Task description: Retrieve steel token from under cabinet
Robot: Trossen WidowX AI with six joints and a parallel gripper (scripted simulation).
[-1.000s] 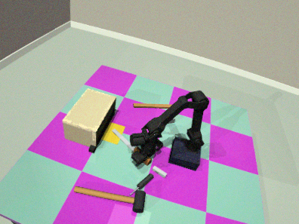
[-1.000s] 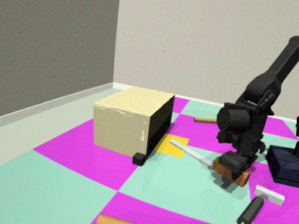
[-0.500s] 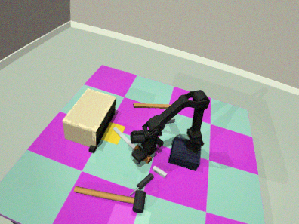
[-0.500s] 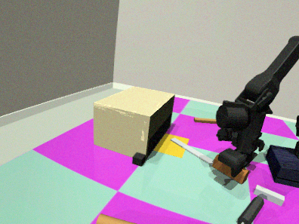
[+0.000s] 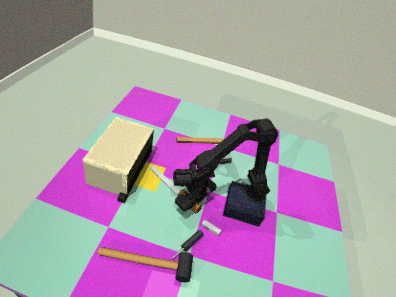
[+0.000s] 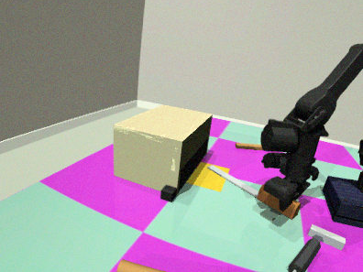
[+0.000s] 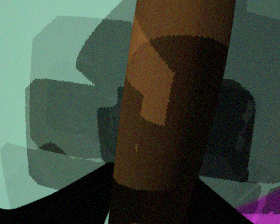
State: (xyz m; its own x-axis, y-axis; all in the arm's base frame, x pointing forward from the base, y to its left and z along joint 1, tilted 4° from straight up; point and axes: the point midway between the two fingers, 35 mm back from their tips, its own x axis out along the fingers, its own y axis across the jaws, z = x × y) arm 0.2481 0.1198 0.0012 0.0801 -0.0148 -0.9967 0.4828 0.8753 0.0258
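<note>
The cream cabinet (image 5: 120, 139) (image 6: 147, 152) stands at the left, with a dark, shadowed front. The yellow marked area (image 5: 146, 180) (image 6: 207, 180) lies in front of it. My gripper (image 5: 189, 200) (image 6: 280, 200) is shut on the brown handle (image 5: 197, 208) (image 6: 268, 198) (image 7: 172, 100) of a tool with a long, flat grey blade (image 5: 166, 180) (image 6: 234, 180). The blade points at the cabinet; its tip appears over the yellow area, outside the cabinet. The handle seems a little above the table, with shadow below. The steel token is not visible in any view.
A small black block (image 5: 122, 197) (image 6: 169, 192) sits at the cabinet's near front corner. A mallet (image 5: 184, 267), a dark-handled screwdriver (image 5: 192, 240) and a whitish bar (image 5: 211, 227) (image 6: 326, 237) lie on the near side. Another wooden handle (image 5: 200, 140) (image 6: 247, 146) lies behind the arm.
</note>
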